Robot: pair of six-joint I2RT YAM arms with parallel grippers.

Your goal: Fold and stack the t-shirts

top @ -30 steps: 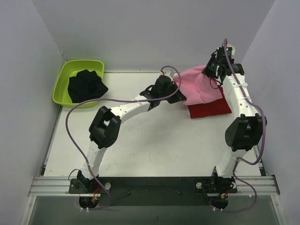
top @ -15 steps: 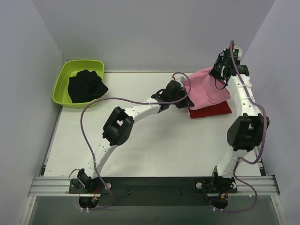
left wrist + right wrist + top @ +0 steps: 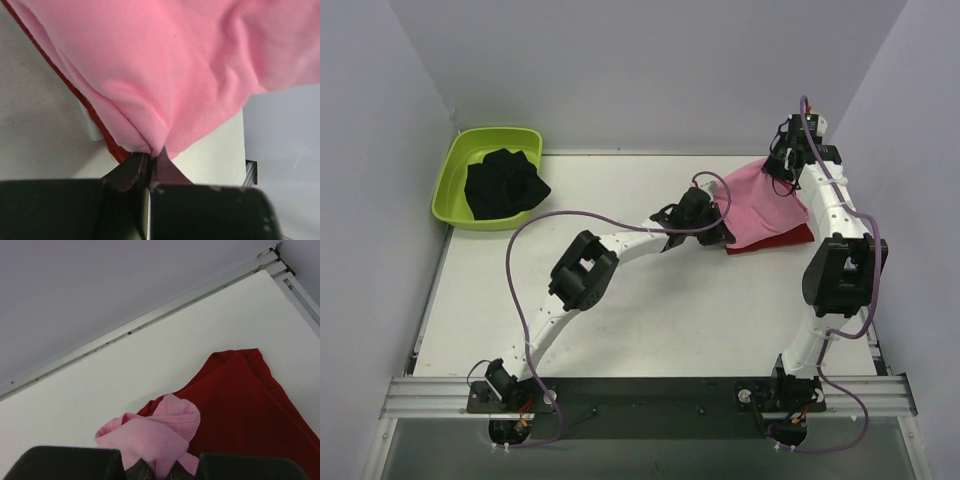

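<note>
Pink t-shirt is held spread over the red t-shirt, which lies on the bench at its far right, well apart from the lime tub at far left. The left claw pinches the pink t-shirt's near edge; the right claw pinches a bunched far corner.

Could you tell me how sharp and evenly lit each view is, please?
Top external: soft even light, sharp, no glare. Left wrist: pink t-shirt fills most of the frame, weave crisp, left tool dark below. Right wrist: red t-shirt sharp, right tool black and slightly soft.
</note>
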